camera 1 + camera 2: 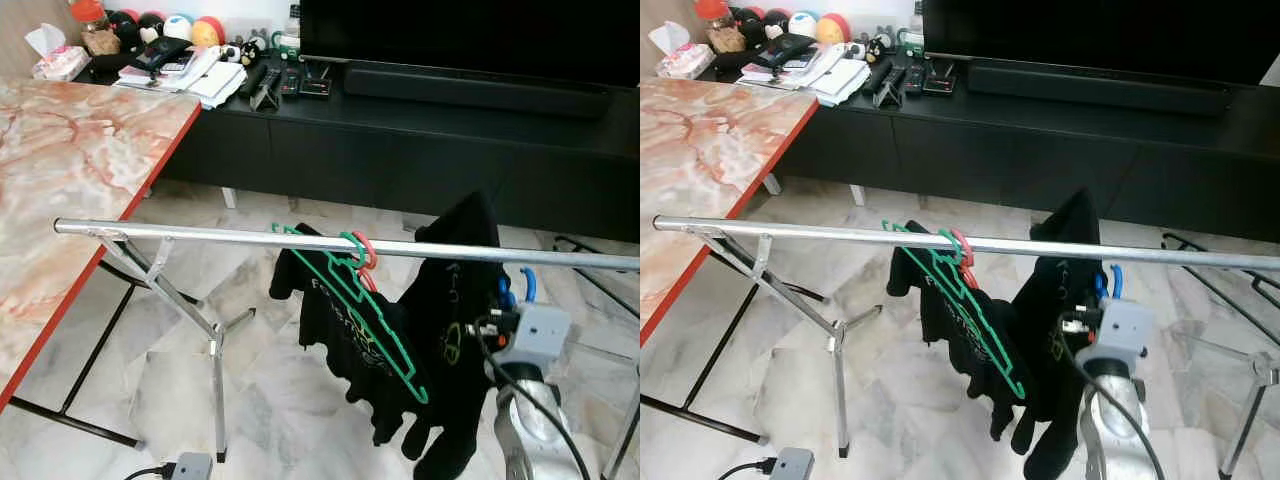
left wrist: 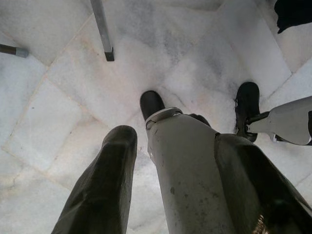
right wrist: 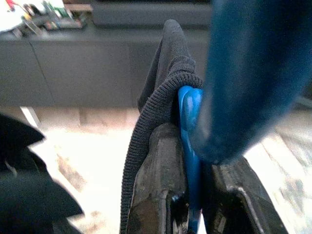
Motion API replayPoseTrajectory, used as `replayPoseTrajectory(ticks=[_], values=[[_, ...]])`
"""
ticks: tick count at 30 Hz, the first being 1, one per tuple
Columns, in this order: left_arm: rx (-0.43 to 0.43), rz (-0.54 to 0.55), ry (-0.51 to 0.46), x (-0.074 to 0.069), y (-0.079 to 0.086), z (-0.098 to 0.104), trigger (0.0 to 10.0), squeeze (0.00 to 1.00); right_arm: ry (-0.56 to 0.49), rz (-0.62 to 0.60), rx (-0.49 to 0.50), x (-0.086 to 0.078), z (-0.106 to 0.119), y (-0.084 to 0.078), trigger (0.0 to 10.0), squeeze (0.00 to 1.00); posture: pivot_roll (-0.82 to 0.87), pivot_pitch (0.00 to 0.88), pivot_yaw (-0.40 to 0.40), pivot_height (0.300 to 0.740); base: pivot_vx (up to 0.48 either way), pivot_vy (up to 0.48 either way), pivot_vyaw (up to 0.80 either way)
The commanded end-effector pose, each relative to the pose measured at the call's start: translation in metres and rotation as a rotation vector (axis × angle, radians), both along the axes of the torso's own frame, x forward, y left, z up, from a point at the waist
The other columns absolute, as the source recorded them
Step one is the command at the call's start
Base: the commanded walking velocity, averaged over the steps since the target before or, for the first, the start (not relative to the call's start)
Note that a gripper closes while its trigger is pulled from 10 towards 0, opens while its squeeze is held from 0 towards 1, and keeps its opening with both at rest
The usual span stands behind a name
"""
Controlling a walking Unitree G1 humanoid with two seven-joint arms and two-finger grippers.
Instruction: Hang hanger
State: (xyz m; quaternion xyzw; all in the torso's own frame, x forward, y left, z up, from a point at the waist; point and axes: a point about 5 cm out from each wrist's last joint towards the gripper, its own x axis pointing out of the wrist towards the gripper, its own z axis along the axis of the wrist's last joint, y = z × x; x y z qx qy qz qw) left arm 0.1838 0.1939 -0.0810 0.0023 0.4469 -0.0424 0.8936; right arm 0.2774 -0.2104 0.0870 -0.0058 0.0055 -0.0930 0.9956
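A silver rail of a drying rack runs across the eye views. An empty green hanger hangs on it, with a black T-shirt on a red hanger beside it. My right gripper is shut on a blue hanger draped with a black garment. The blue hook sits just below the rail, right of the green hanger. My left gripper hangs open, pointing at the marble floor and my feet.
A marble-topped table with a red edge stands on the left. A black TV cabinet runs along the back. The rack's crossed legs stand on the floor, and the grey camera mount on my left wrist shows near them.
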Motion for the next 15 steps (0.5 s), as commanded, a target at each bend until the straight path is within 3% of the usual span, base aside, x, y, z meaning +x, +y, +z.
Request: replayPoseTrajectory(ticks=[1,3,6,11,15], values=[[0.0,-0.005,0.065,-0.016,0.0,-0.008,10.0,0.0,-0.006,-0.02,-0.002,-0.002,0.001,-0.003,10.0,0.0,-0.09,0.162,0.006,0.74,0.0,0.0,0.0],[0.001,-0.007,0.068,-0.017,0.0,-0.008,10.0,0.0,0.052,-0.063,0.014,-0.008,-0.011,-0.007,10.0,0.0,-0.09,0.158,0.008,0.74,0.0,0.0,0.0],[0.018,0.003,0.07,-0.018,0.002,-0.009,10.0,0.0,0.16,-0.158,0.149,-0.02,-0.037,-0.014,10.0,0.0,-0.09,0.133,0.018,0.74,0.0,0.0,0.0],[0.024,0.026,0.071,-0.02,0.004,-0.009,10.0,0.0,0.229,-0.055,0.151,-0.019,-0.049,-0.004,10.0,0.0,-0.09,0.111,0.016,0.74,0.0,0.0,0.0],[0.022,0.059,0.07,-0.021,0.004,-0.01,10.0,0.0,0.269,-0.035,0.145,-0.022,-0.057,-0.008,10.0,0.0,-0.08,0.075,0.008,0.74,0.0,0.0,0.0]])
